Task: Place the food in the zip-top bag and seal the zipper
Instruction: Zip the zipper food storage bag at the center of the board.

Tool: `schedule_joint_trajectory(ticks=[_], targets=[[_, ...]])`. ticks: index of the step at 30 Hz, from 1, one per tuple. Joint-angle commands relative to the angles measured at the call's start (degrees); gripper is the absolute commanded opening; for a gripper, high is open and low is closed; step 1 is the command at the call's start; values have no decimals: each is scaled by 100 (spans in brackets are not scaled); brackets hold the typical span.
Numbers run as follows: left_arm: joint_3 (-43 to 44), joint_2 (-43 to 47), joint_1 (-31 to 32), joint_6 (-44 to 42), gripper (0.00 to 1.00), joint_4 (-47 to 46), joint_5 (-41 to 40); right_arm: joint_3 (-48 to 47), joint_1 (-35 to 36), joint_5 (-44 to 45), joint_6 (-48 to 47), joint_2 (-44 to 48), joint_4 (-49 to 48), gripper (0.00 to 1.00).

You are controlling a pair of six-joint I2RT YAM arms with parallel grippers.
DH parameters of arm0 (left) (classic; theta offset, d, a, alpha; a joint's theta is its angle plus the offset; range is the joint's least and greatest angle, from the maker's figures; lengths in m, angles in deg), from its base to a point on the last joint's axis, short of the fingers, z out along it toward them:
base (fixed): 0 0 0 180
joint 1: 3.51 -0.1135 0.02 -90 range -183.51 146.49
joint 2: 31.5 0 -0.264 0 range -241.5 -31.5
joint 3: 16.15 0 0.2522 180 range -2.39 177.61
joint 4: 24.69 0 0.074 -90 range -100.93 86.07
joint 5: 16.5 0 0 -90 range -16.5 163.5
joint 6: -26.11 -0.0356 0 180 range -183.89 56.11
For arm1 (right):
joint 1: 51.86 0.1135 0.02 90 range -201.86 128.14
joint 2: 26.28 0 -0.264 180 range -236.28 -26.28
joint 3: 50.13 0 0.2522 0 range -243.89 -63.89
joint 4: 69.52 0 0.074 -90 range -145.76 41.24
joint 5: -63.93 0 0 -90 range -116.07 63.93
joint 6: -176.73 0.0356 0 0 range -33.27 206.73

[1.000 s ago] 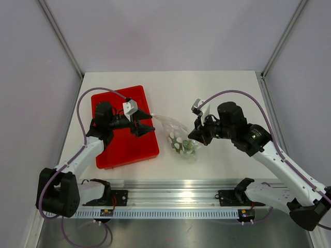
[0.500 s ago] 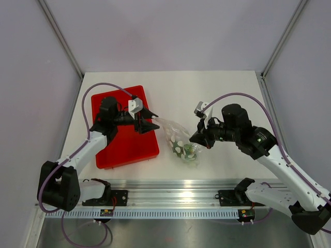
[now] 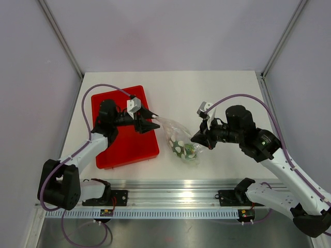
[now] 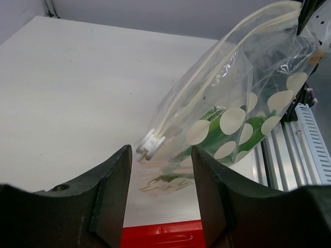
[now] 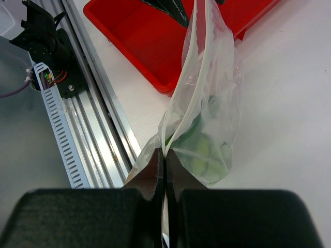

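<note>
The clear zip-top bag (image 3: 173, 128) with white dots hangs stretched between my grippers, just right of the red tray. Green food (image 3: 189, 150) shows through its lower part, with the lime-green fruit (image 5: 203, 151) and a darker green piece (image 4: 209, 114) inside. My right gripper (image 3: 200, 138) is shut on the bag's right end, on the pale zipper (image 5: 192, 82). My left gripper (image 3: 148, 123) is open at the bag's left end. In the left wrist view the zipper's white slider (image 4: 150, 144) sits just ahead of my open left gripper (image 4: 161, 152). The zipper (image 4: 207, 67) runs up to the right.
The flat red tray (image 3: 121, 150) lies under my left gripper and also shows in the right wrist view (image 5: 145, 36). The metal rail (image 3: 176, 196) runs along the table's near edge, close below the bag. Grey walls stand on three sides.
My left gripper has moved a little right toward the bag's slider end. My right gripper has drawn slightly right and nearer, keeping hold, so the bag is pulled straighter.
</note>
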State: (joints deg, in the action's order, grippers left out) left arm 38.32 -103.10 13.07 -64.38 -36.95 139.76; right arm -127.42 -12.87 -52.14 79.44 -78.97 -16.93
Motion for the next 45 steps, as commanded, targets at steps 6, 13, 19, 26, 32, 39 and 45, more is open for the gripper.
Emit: schedule_joint_trajectory(ticks=[6,13,19,26,32,39,45], targets=[[-37,-83,30,752,39,-1344,133,-248,-31,-22,61,74,-306,0],[-98,-136,30,814,38,-1274,89,-257,-31,66,70,109,-323,0],[-151,-197,30,840,40,-1344,-8,-257,-31,110,61,153,-341,0],[-195,-311,30,1244,36,-1897,-43,-230,-31,93,79,145,-367,0],[-230,-338,30,1473,14,-2170,-69,-222,-40,137,87,171,-359,0],[-230,-233,30,1491,0,-2056,-87,-169,-40,216,166,232,-350,0],[68,31,30,939,0,-864,-385,-379,-40,567,254,-92,62,33]])
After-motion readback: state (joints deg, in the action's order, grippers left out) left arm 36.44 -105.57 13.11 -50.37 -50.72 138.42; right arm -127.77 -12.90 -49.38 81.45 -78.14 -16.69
